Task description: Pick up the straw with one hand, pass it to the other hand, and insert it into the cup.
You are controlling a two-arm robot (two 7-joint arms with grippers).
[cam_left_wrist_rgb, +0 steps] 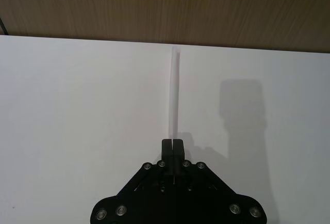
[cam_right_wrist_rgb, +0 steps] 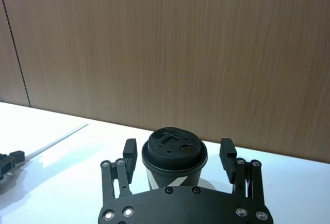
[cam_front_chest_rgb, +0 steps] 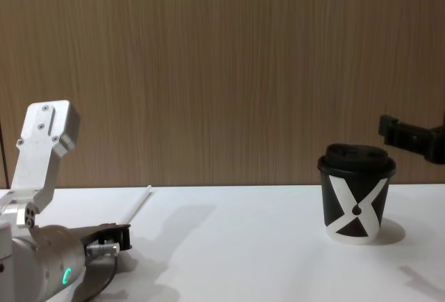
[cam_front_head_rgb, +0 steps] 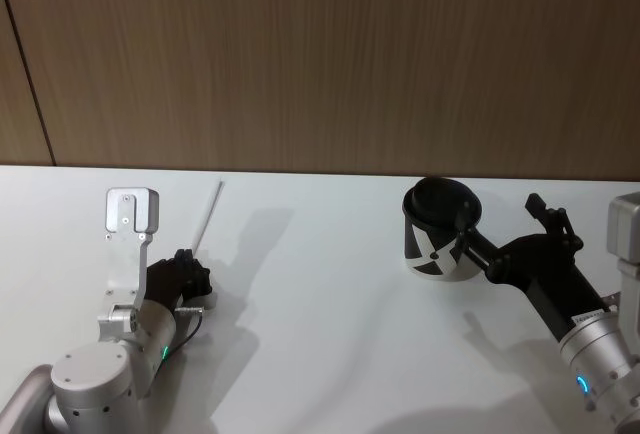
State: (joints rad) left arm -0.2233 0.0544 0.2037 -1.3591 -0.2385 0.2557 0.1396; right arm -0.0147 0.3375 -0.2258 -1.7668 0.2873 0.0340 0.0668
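Left gripper pinches the straw, probably light and crushable, at its near end; right gripper is open beside the cup.

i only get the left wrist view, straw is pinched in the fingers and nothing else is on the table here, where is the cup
Observer: The cup stands on the table on the robot's right side, well apart from the left gripper and the straw.
Operator: lid on or off
Observer: On. A black domed lid covers the cup.
Operator: and the right gripper
Observer: The right gripper is close to the cup at about lid height, fingers open, holding nothing.
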